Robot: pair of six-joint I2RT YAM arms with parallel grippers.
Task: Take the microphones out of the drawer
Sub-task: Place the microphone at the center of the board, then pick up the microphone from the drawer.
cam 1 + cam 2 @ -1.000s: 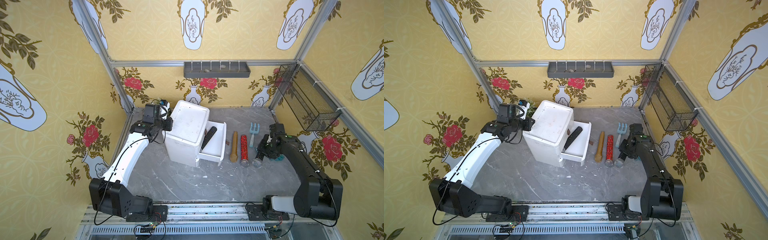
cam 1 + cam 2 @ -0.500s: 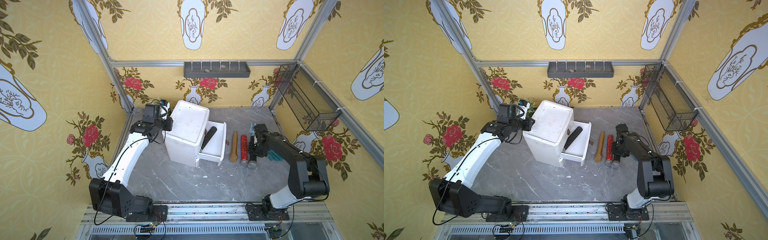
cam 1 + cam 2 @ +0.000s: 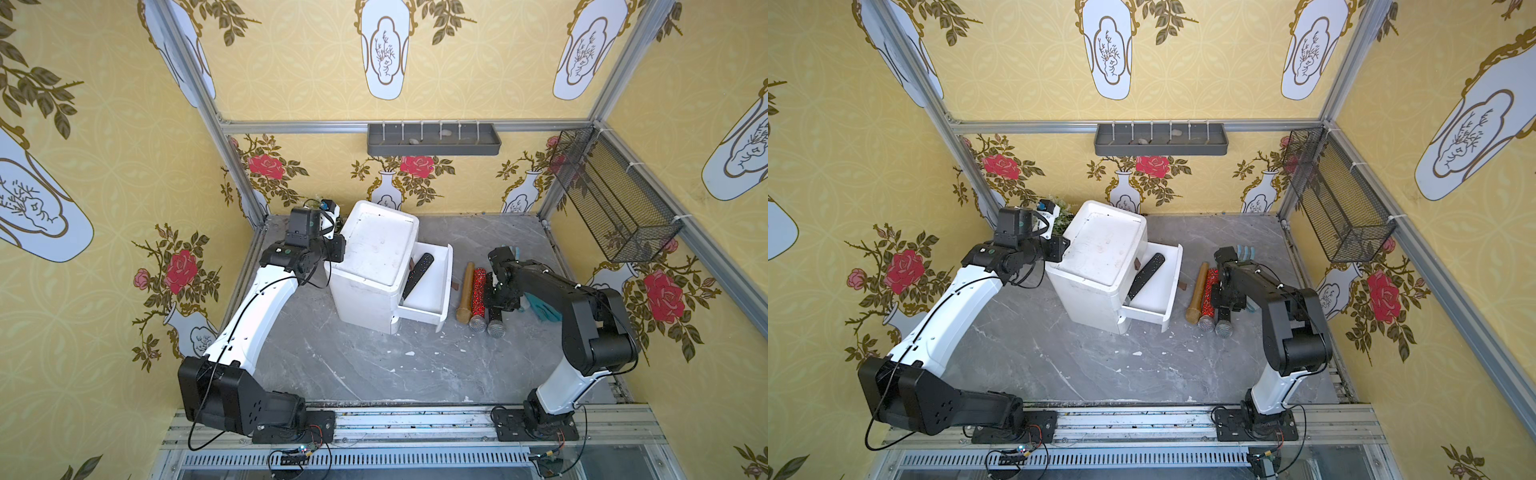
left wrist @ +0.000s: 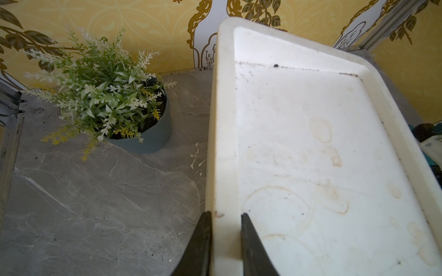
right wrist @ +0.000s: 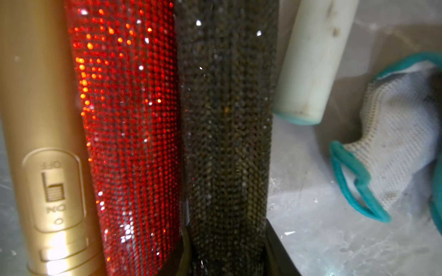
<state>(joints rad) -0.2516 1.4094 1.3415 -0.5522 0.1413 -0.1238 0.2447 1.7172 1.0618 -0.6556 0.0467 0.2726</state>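
The white cabinet point(image 3: 374, 249) stands mid-table with its drawer point(image 3: 441, 286) pulled out. A black glitter microphone point(image 3: 417, 274) lies slanted inside the drawer, and both top views show it point(image 3: 1146, 275). My left gripper point(image 4: 224, 215) is shut on the cabinet's top rim point(image 4: 223, 119). My right gripper point(image 5: 227, 229) is shut on a second black glitter microphone point(image 5: 227, 119), low over the table right of the drawer. Its mesh head point(image 3: 496, 330) points to the front. It lies against a red glitter microphone point(image 5: 129, 119), which lies beside a gold one point(image 5: 40, 119).
A teal garden fork's pale handle point(image 5: 311, 59) and a grey-teal glove point(image 5: 394, 133) lie just right of the microphones. A potted plant point(image 4: 102, 95) stands in the back left corner left of the cabinet. A wire basket point(image 3: 615, 199) hangs on the right wall and a grey shelf point(image 3: 432, 141) on the back wall.
My right arm has carried the black microphone leftward, from near the glove to right beside the red microphone. The left arm and the drawer have not moved.
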